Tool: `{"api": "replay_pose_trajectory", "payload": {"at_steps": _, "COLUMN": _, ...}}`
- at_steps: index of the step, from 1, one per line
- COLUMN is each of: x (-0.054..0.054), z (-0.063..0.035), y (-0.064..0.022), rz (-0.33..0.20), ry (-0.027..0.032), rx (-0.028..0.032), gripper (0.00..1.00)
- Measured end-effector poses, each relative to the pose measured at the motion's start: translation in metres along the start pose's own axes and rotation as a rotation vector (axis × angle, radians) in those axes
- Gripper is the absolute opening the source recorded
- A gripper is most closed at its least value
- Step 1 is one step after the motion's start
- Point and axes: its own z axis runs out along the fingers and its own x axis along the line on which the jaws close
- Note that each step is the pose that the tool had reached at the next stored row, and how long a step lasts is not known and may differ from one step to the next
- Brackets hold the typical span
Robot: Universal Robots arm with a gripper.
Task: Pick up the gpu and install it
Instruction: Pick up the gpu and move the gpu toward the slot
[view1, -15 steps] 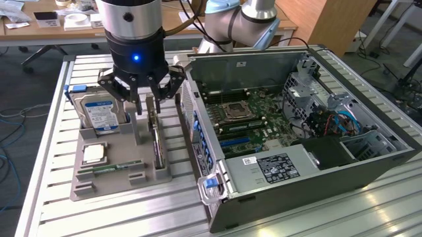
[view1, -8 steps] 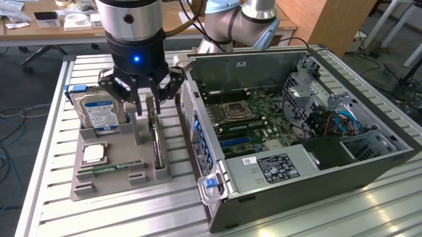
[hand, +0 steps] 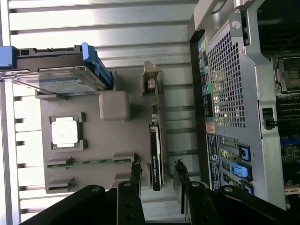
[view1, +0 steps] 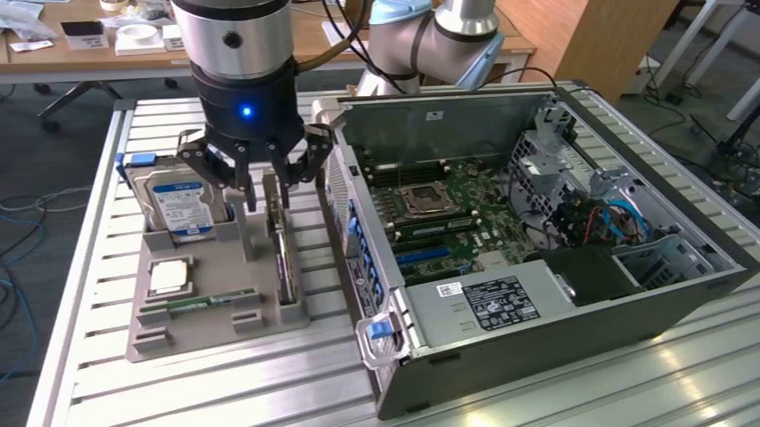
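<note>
end effector (hand: 158,167), jaws apart, straddles the gpu (hand: 155,136).

Gripper (hand: 157,165) spread, one finger on each side of the gpu (hand: 157,136), with gaps on both sides. gpu stands on edge along the grey holder tray (hand: 103,140) edge nearest the PC case (hand: 229,93). Also on the tray: hard drive (hand: 61,77), CPU (hand: 64,131), RAM stick (hand: 89,162).

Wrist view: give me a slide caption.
Open hand straddles the gpu standing on edge in the grey tray beside the computer case.
</note>
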Motion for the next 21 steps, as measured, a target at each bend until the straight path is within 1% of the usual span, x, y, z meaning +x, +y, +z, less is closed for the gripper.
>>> {"api": "replay_pose_trajectory", "payload": {"at_steps": 5, "x": 0.0, "z": 0.0023, "y": -0.0013, "rz": 0.0, "ry": -0.0001, "rx": 0.0, "gripper": 0.42}}
{"api": "replay_pose_trajectory", "payload": {"at_steps": 17, "x": 0.0, "z": 0.0026, "y": -0.0013, "rz": 0.0, "ry": -0.0001, "rx": -0.0001, "gripper": 0.42}}
{"api": "replay_pose_trajectory", "payload": {"at_steps": 21, "x": 0.0, "z": 0.0052, "y": -0.0016, "rz": 0.0, "ry": -0.0001, "rx": 0.0, "gripper": 0.42}}
